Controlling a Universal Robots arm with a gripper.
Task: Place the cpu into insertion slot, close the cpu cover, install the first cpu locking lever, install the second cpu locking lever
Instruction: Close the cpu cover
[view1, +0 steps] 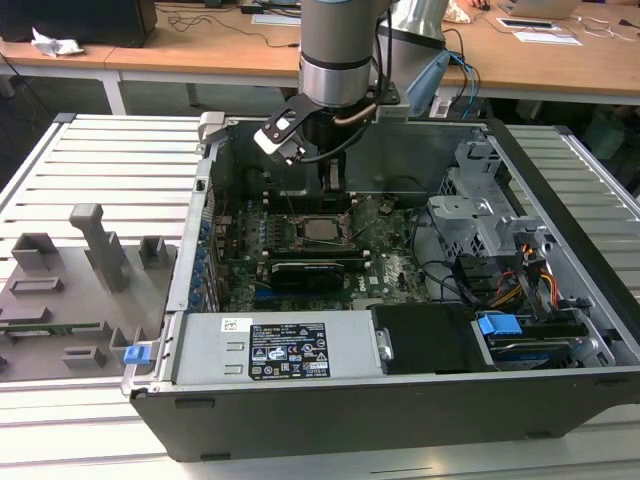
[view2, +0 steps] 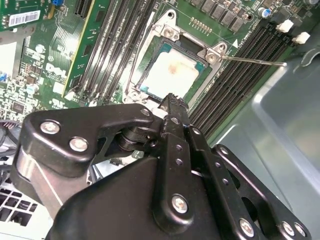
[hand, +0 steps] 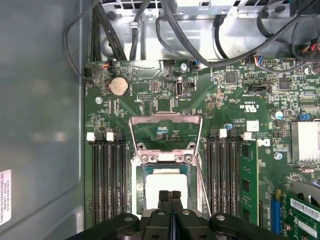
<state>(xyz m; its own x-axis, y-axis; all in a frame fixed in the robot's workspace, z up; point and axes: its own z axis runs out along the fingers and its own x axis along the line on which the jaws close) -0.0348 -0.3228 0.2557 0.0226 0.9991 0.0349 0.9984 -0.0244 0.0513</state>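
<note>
The tool (hand: 170, 196) hangs clenched and empty just above the cpu (view2: 170, 75), seated in the insertion slot (view2: 192, 48) beneath it with the cpu cover (hand: 165, 157) still standing open beside it, so I reckon closing the cover comes next, and the thin locking lever (view2: 255, 61) jutting free beside the tool will then want a precise sideways nudge.

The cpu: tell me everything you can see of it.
The cpu is a flat square chip with a pale silver metal top, marked by a faint brownish smudge near the middle. It lies flat in the slot on the green board, ringed by a metal frame. The shut gripper hangs over one edge, hiding part of it; whether they touch cannot be told.
</note>
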